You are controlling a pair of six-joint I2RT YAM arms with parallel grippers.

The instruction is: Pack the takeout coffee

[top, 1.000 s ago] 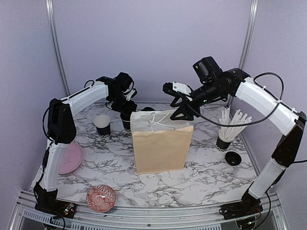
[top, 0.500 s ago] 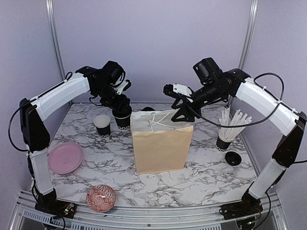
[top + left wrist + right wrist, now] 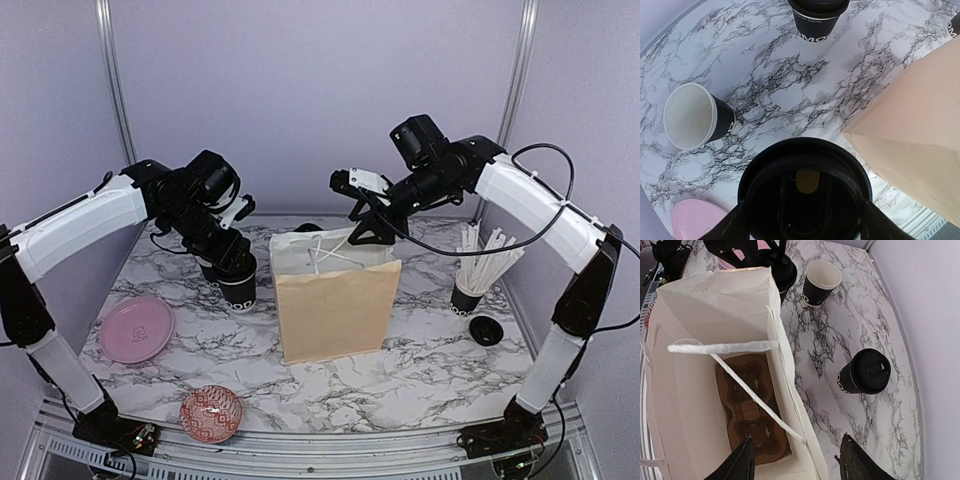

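The left gripper [image 3: 233,270] clamps a round, black-lidded paper coffee cup [image 3: 805,172] between its fingers just left of the matte tan paper bag [image 3: 335,310], whose rim sits between the spread fingers of the right gripper [image 3: 800,461].

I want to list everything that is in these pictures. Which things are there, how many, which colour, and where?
bag: one, tan, centre, standing open
tray: one, brown, inside bag
lidded cups: two, black; one behind bag, one held
open cup: one, black, white inside, left of bag
straw cup: one, black, white straws, right
lid: one, black, beside straw cup
plate: one, pink, left
bowl: one, red patterned, front left
table: one, white-grey marble
left gripper: shut on lidded cup
right gripper: open, at bag's rim
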